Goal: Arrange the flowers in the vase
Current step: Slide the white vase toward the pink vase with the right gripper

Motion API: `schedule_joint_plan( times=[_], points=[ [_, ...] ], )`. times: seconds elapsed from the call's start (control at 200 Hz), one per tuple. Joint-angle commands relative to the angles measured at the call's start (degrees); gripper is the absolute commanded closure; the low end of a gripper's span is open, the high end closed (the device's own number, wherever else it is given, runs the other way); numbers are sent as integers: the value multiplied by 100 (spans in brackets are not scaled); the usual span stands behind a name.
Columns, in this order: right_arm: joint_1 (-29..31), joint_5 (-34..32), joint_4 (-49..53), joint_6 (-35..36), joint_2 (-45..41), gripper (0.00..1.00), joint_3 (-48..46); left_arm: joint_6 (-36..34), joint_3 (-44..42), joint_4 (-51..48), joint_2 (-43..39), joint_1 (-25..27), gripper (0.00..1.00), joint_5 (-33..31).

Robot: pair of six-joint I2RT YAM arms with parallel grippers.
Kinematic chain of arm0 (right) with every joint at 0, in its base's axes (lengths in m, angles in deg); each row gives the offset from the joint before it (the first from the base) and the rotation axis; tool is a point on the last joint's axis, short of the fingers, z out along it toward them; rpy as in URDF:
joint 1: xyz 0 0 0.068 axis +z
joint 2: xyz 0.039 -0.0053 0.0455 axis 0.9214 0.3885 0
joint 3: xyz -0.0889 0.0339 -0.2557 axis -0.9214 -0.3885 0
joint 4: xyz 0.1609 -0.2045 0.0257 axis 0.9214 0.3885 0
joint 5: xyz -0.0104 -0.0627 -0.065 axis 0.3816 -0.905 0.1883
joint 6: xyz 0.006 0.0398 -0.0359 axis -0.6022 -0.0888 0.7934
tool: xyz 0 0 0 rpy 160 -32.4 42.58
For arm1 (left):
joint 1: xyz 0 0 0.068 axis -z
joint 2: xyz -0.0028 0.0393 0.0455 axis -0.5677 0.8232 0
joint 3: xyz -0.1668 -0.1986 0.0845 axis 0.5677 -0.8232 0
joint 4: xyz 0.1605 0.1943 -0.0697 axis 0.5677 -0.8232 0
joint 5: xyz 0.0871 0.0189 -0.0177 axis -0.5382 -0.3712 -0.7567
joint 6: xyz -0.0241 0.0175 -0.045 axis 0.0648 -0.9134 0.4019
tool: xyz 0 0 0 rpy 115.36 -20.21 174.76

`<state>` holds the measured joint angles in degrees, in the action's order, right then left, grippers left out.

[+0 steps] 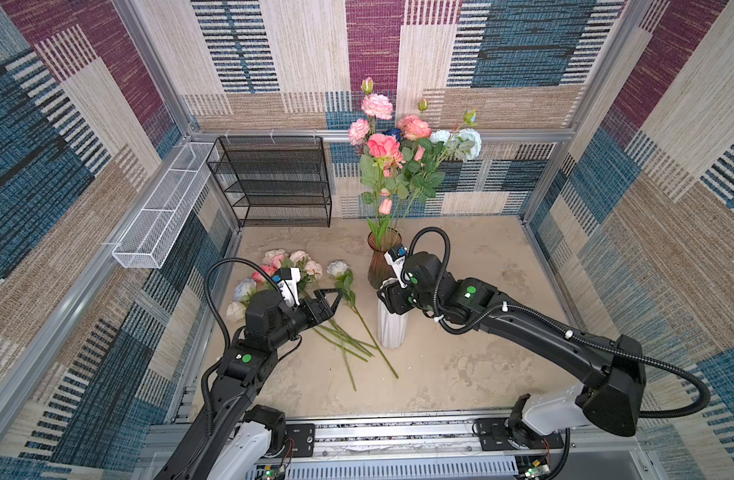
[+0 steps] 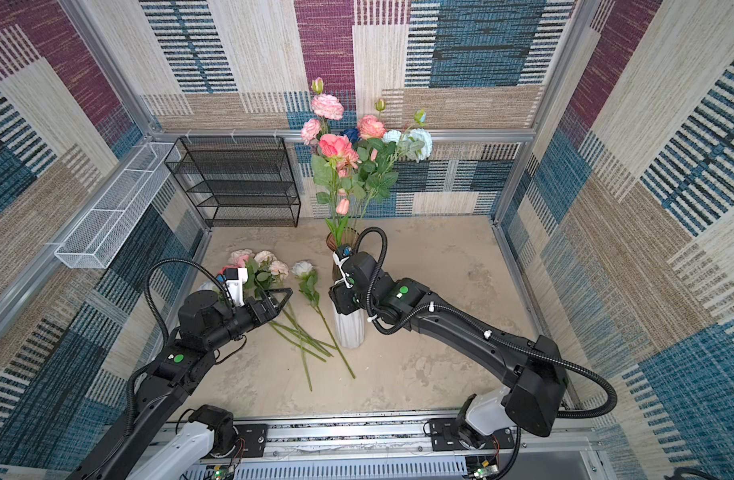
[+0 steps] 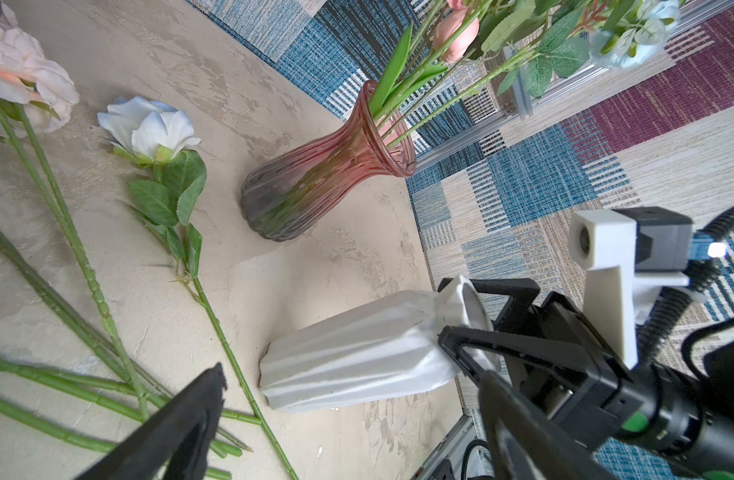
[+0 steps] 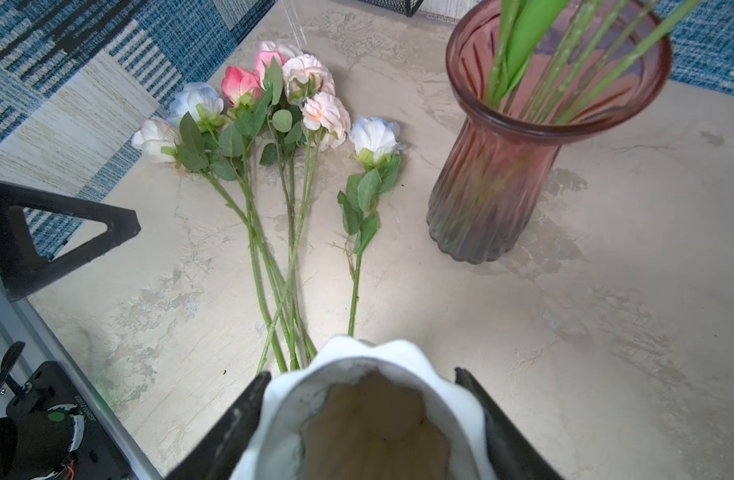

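The right claw (image 1: 388, 291), in a top view, clamps the white vase (image 1: 392, 328) at its neck; the left claw (image 1: 328, 305), spread wide, hangs over loose flowers (image 1: 313, 269). Right wrist: its fingers (image 4: 240, 415) flank the vase rim, flowers lying beyond. Left wrist: stems (image 3: 82, 266) beneath, vase ahead.

Patchwork carpet walls (image 1: 307, 50) enclose a mottled beige floor (image 1: 481, 365).

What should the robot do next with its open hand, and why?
Probably lower the open left gripper onto the stems of the loose flowers and pinch one. It hovers above them, holding nothing, while the right gripper grips the empty white vase by its rim.
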<state>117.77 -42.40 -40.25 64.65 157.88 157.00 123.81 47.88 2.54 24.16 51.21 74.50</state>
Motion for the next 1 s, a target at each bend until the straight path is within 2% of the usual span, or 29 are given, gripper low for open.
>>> schedule_joint_plan(
  times=[0.0,0.075,0.285,0.586,0.736,0.856,0.992],
  points=[
    [82,-16,-580,24,-25,61,-85,-144,60,-56,8,-11,3,-91],
    [111,21,-619,7,-38,54,-148,-149,67,-72,11,-10,3,-87],
    [122,156,-708,-32,-161,21,-249,-150,86,-56,18,-10,3,-38],
    [122,88,-786,23,-493,1,-209,-143,171,-98,35,-10,0,-54],
    [121,-290,-777,-40,-864,1,-178,-175,168,-215,65,-10,1,-180],
    [122,-532,-1012,-200,-1351,6,-518,-283,164,-498,296,-10,15,-459],
    [122,-680,-1274,-356,-1833,13,-975,-441,248,-712,1100,-2,31,-652]
  ],
)
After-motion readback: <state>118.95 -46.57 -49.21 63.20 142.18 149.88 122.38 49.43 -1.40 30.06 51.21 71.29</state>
